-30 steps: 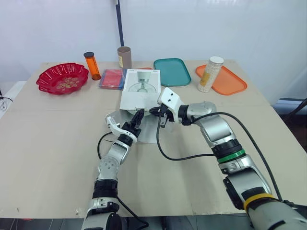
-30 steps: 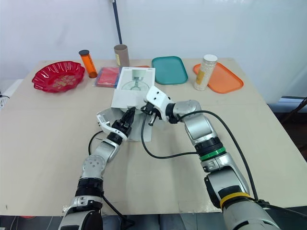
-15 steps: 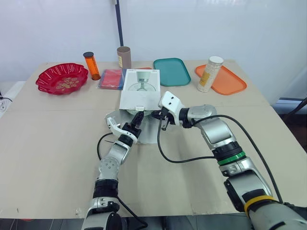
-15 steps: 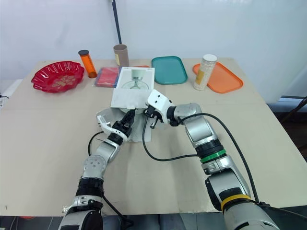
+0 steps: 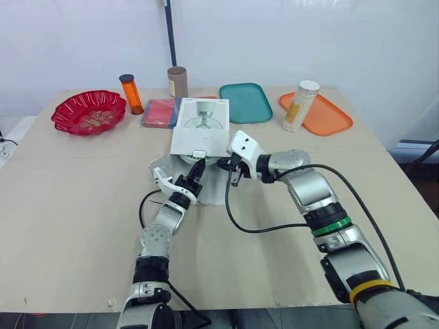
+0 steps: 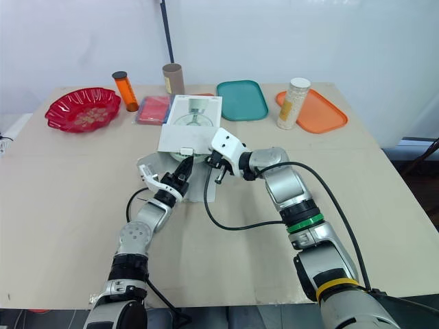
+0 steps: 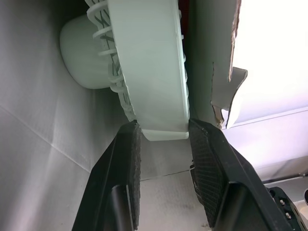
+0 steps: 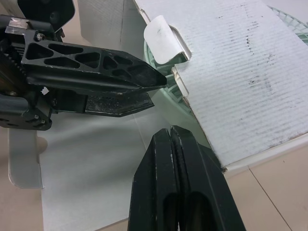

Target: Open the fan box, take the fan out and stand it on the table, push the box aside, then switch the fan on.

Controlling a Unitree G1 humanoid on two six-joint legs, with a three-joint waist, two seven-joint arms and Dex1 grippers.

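Observation:
The white fan box [image 5: 200, 127] lies on the table with a fan picture on its lid. Its front end is open and the flaps [image 5: 214, 185] are spread flat on the table. My left gripper [image 5: 196, 170] reaches into the box mouth. In the left wrist view its two fingers [image 7: 132, 144] press on either side of the pale green fan's [image 7: 149, 72] rim, inside the box. My right gripper [image 5: 231, 174] hovers just right of it at the lid's front edge [image 8: 231, 96], fingers [image 8: 163, 159] shut together with nothing between them.
Along the table's far side stand a red bowl [image 5: 89, 112], an orange bottle [image 5: 132, 94], a cardboard tube [image 5: 178, 81], a red packet [image 5: 162, 112], a teal tray [image 5: 245, 103] and an orange tray [image 5: 326, 118] with a jar [image 5: 300, 105]. A black cable [image 5: 240, 223] loops under my right arm.
My right gripper has barely moved, still at the lid's front edge. My left gripper has closed further onto the fan's rim. In the last half second almost nothing moves.

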